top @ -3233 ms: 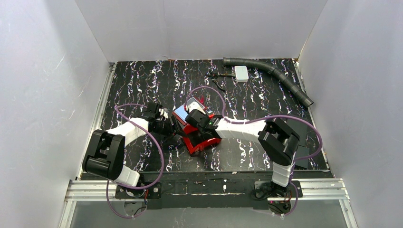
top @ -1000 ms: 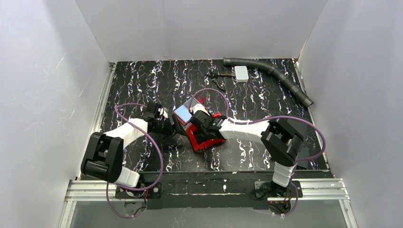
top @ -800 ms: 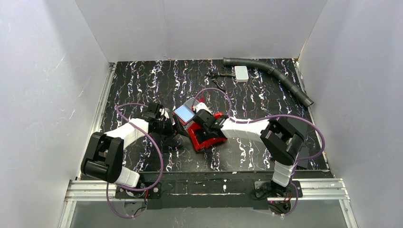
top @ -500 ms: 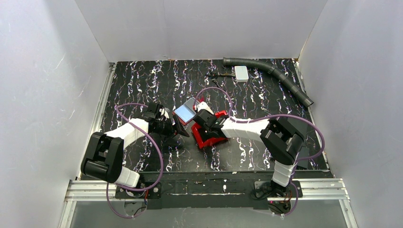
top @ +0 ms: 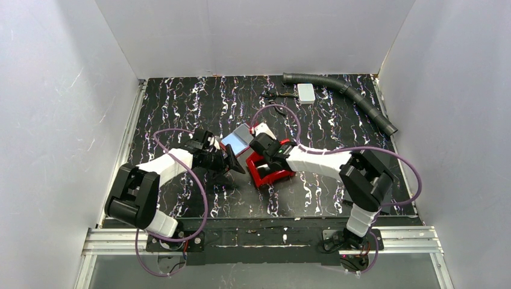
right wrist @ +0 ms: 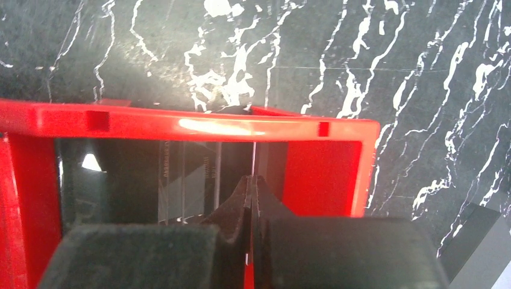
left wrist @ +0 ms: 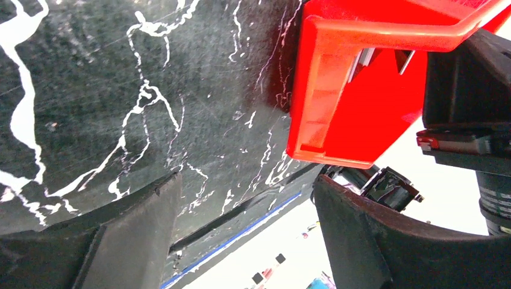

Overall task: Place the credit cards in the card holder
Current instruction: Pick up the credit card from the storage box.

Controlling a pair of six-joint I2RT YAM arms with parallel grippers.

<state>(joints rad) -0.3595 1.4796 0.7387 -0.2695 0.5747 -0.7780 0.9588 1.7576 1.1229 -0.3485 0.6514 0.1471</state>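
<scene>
Clamped right pincer [right wrist: 251, 178] shut inside red bin [top: 269, 179] since a second ago; cannot tell whether gripping anything. Noted left pincer [left wrist: 246, 180] gaping open beside red bin, over tabletop [top: 181, 102].

black table [top: 181, 102] with white marbled veins, bright red bin [top: 269, 178], pale blue flat piece, possibly a credit card [top: 234, 144], dark grey ribbed hose [top: 346, 90], white box [top: 306, 93], purple cables [top: 276, 106]

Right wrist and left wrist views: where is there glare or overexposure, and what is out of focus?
Right wrist view: a white glare streak on the rim of the red bin; the shut right gripper looks soft, the marbled table sharp. Left wrist view: the lower right corner is blown out to white; the open left gripper is dark and blurred.
</scene>
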